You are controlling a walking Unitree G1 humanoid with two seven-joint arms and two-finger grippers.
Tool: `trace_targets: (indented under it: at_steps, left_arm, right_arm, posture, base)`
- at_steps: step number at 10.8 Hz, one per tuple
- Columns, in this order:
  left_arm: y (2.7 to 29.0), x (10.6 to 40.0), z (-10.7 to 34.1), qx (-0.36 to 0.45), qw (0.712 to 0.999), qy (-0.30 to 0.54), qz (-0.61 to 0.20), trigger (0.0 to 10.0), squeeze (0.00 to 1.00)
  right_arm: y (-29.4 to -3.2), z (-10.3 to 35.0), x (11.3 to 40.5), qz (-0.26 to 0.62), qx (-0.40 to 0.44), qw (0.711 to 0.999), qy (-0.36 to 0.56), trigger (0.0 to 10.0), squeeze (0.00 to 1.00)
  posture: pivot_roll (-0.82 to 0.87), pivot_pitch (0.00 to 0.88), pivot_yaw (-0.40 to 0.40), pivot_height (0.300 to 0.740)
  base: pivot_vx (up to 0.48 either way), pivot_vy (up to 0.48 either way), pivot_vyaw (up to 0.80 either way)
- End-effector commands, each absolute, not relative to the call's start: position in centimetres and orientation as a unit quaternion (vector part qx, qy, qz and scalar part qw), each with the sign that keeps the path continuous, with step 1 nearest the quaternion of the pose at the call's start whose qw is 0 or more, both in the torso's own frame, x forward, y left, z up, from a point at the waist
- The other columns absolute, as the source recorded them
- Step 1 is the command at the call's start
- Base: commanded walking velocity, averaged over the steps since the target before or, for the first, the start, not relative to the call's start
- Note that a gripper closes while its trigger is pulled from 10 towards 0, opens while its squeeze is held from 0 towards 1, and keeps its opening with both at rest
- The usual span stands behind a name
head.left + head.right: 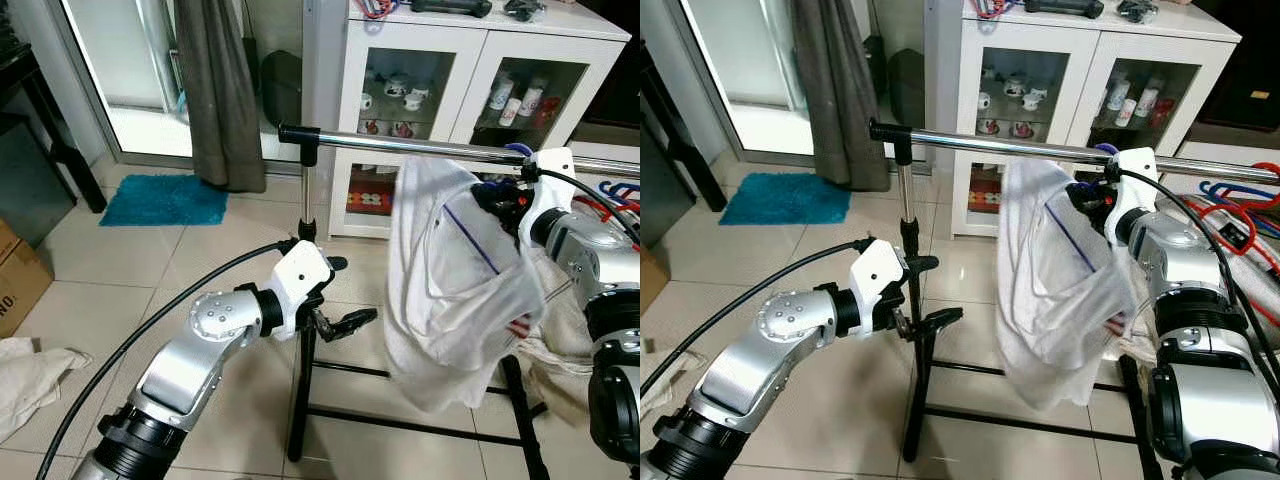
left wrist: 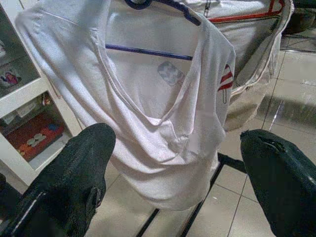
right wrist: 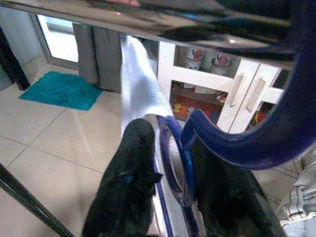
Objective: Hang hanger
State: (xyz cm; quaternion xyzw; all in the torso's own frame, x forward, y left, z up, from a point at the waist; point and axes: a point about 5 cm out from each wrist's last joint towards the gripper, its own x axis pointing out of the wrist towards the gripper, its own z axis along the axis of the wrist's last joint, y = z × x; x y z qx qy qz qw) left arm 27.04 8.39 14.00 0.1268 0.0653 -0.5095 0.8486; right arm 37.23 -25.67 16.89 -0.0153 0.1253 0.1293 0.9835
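A chrome rail (image 1: 400,145) runs across a black-based clothes rack. A white T-shirt (image 1: 450,290) hangs on a blue hanger (image 3: 276,133), just under the rail's right part. My right gripper (image 3: 175,192) is shut on the hanger's neck, and the blue hook (image 1: 520,150) curls up against the rail. Whether the hook rests on the rail I cannot tell. My left gripper (image 1: 345,322) is open and holds nothing. It sits by the rack's upright post (image 1: 305,200), low and left of the shirt (image 2: 158,108), pointing at it.
A white glass-door cabinet (image 1: 450,60) stands behind the rack. A grey curtain (image 1: 215,90) and a teal mat (image 1: 165,198) are at the back left. A cardboard box (image 1: 15,280) and a cloth (image 1: 30,375) lie at the left. The rack's base bars (image 1: 400,420) cross the tiled floor.
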Motion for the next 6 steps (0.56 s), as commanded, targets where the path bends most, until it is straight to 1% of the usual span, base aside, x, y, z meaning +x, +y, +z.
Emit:
trace_targets:
  at_steps: [1, 6]
  left_arm:
    - [8.33, 27.17, 14.06, 0.134, 0.846, 0.066, -0.511, 10.0, 0.00]
    - [8.30, 27.14, 13.89, 0.136, 0.845, 0.066, -0.513, 10.0, 0.00]
  right_arm:
    - [-26.32, 16.66, 36.94, 0.120, -0.020, 0.983, 0.135, 0.0, 0.00]
    - [-26.50, 16.82, 36.66, 0.122, -0.020, 0.984, 0.131, 0.0, 0.00]
  posture:
    - [0.02, 0.000, -0.039, 0.740]
    - [0.01, 0.000, -0.032, 0.740]
  base:
    - [0.000, 0.000, 0.00]
    - [0.000, 0.000, 0.00]
